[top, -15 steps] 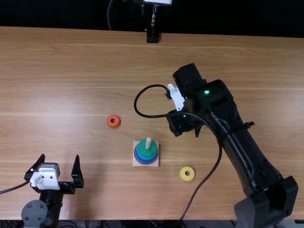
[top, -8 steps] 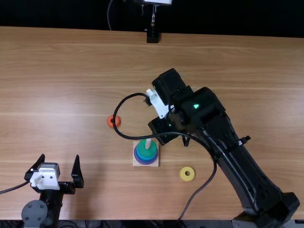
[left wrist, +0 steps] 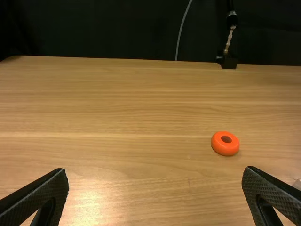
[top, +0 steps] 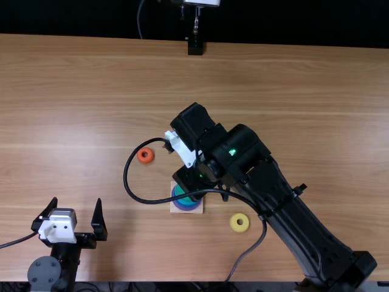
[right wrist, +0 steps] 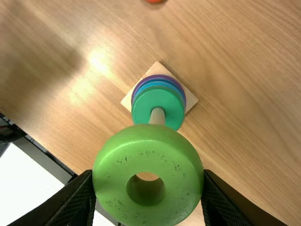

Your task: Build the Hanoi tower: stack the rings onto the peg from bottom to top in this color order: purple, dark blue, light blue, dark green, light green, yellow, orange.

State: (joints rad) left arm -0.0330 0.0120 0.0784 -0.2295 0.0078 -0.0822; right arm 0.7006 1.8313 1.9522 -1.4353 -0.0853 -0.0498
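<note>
Ring, light green, thick, round [right wrist: 148,157]: pinched by right gripper [top: 193,179], near pale wooden peg [right wrist: 157,116]. Orange round ring [left wrist: 225,149]: on wooden table [left wrist: 127,160]. Left gripper [top: 76,201]: fingers spread.

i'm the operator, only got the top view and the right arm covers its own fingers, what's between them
Observer: A light green ring with a round hole, gripped between the right arm's fingers.
Operator: is that ring down on the peg
Observer: No, part of the pale wooden peg shows bare just past the held ring's edge.
Operator: and what's the peg sticking up out of
Observer: A dark green ring; its flat upper face shows around the peg.
</note>
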